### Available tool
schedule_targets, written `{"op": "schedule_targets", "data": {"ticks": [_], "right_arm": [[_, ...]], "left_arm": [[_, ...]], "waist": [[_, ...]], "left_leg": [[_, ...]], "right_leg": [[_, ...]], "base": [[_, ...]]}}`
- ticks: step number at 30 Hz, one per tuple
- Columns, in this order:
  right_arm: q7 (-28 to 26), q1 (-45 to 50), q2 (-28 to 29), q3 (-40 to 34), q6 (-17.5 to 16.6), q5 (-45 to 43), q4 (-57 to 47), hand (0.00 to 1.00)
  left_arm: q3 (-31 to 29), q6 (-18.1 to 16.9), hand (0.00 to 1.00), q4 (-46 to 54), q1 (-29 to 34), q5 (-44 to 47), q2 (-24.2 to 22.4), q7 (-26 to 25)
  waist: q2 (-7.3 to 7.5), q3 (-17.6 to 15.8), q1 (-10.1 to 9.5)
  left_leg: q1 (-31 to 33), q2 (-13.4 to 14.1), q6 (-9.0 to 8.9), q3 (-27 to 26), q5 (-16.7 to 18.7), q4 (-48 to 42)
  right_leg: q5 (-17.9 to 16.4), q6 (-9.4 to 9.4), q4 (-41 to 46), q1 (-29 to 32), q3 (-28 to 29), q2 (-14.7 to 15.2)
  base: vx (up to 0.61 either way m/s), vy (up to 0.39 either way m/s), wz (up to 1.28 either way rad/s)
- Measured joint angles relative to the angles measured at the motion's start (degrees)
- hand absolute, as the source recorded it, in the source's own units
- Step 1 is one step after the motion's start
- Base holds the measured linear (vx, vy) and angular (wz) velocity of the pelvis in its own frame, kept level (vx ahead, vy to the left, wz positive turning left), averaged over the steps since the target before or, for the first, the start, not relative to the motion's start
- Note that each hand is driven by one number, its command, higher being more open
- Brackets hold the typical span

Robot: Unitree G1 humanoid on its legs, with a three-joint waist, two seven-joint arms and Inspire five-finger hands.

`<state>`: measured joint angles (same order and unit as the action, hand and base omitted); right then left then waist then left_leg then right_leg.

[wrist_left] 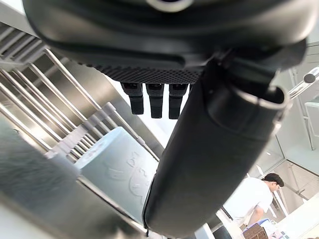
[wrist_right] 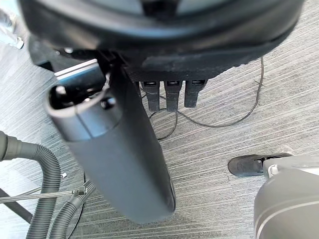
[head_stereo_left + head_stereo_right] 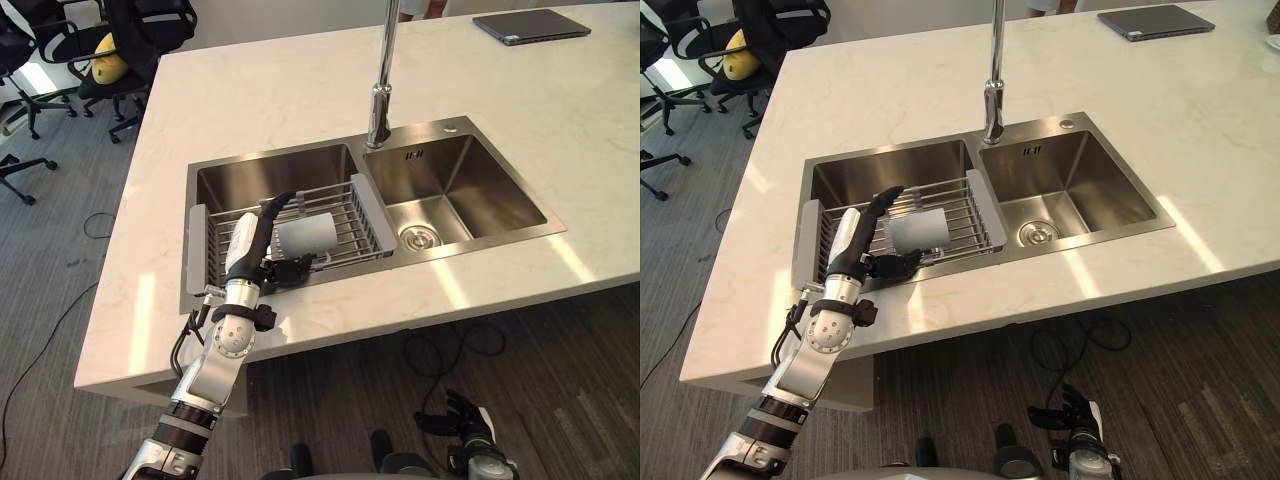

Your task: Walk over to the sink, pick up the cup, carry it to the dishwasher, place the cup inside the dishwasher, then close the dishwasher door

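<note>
A pale grey cup (image 3: 308, 236) lies on its side on a wire rack (image 3: 345, 212) set across the left basin of a steel double sink (image 3: 470, 190). My left hand (image 3: 248, 245) stands at the cup's left side, open. Its thumb reaches up beside the cup and its fingers lie along the front edge below it. In the left wrist view the cup (image 1: 114, 164) rests on the rack's bars just past the thumb (image 1: 214, 149). My right hand (image 3: 468, 418) hangs low over the floor, open with relaxed fingers.
The sink sits in a pale stone counter (image 3: 260, 100) with a tall faucet (image 3: 382, 90) between the basins. A dark laptop (image 3: 530, 25) lies at the far right. Office chairs (image 3: 100, 40) stand at the far left. A person (image 1: 254, 196) stands in the distance.
</note>
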<state>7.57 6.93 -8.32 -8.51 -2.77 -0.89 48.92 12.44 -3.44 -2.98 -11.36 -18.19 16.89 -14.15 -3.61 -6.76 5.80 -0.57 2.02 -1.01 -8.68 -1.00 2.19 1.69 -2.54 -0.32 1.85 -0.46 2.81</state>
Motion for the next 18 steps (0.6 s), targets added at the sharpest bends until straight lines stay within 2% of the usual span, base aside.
{"op": "schedule_targets", "data": {"ticks": [10,18], "right_arm": [[0.03,0.35,0.04,0.08,0.0,-0.01,0.01,0.9],[-0.09,0.51,0.1,0.07,0.04,-0.01,0.02,0.9]], "left_arm": [[-0.13,1.5,0.9,-4.5,-3.06,-4.45,0.49,-1.58],[0.51,1.59,0.9,-7.44,-7.64,-8.78,4.47,0.81]], "waist": [[-0.4,0.22,0.18],[-0.43,0.24,1.46]], "left_leg": [[0.34,0.13,-0.24,-1.69,0.15,0.3],[0.33,0.02,0.09,-1.95,-0.09,0.81]], "right_leg": [[2.44,0.11,-3.06,0.09,1.83,-0.04],[2.53,0.01,-3.52,0.29,2.05,-0.18]], "base": [[-0.05,0.001,-0.1],[0.0,0.0,-0.01]]}}
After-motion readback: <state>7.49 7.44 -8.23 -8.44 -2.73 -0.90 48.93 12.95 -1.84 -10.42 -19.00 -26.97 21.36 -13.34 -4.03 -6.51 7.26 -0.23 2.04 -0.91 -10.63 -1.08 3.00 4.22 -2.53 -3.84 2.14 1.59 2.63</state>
